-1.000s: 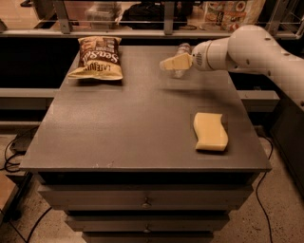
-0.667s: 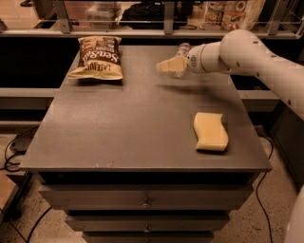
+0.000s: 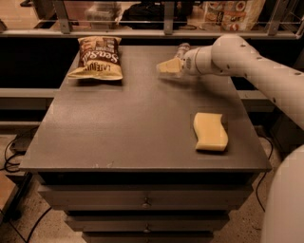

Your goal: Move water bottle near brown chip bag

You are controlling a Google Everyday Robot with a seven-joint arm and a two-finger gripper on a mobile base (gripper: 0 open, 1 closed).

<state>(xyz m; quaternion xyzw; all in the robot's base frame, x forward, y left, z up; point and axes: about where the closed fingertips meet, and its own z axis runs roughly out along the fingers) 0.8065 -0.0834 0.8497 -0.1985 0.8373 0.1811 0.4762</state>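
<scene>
The brown chip bag (image 3: 97,58) lies flat at the table's far left corner, with a dark brown top and a yellow-tan lower band. The water bottle (image 3: 182,49) is small and clear. It stands at the far middle-right of the table, and only its top shows behind my wrist. My gripper (image 3: 168,67) is low over the table just in front and to the left of the bottle, pointing left towards the bag. A wide stretch of table separates it from the bag. I cannot tell whether it touches the bottle.
A yellow wavy sponge (image 3: 210,131) lies on the grey table (image 3: 133,123) near its right front. My white arm (image 3: 251,64) reaches in from the right. A rail and shelf with packages (image 3: 228,12) run behind the table. Drawers sit below the front edge.
My gripper has drifted a little to the left and slightly nearer. The bottle top, the bag and the sponge have stayed where they were.
</scene>
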